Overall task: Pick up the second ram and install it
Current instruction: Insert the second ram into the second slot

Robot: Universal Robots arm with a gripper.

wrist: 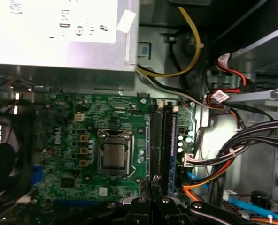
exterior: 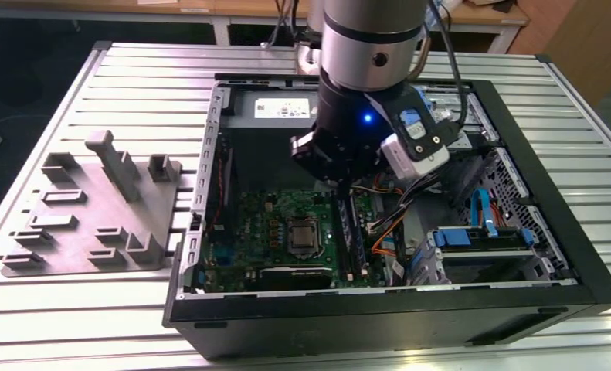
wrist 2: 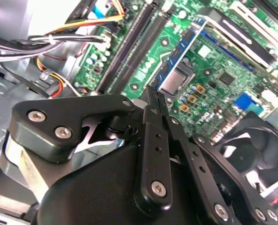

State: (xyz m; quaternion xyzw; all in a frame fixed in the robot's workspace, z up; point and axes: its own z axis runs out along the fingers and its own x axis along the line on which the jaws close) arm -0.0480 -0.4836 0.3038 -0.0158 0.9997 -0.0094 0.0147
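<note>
The hand (wrist: 153, 180), its fingers pressed together and gripping a ram stick, hovers over the motherboard (wrist: 64, 117) near another ram stick (wrist: 172, 150) seated in its slot.

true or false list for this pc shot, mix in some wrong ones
1. The computer case lies open on the slatted table. True.
2. The grey holder sits at the exterior view's right of the case. False: it is at the exterior view's left.
3. The gripper is inside the case, right at the memory slots. True.
4. A cooler covers the processor. False: the processor is bare.
</note>
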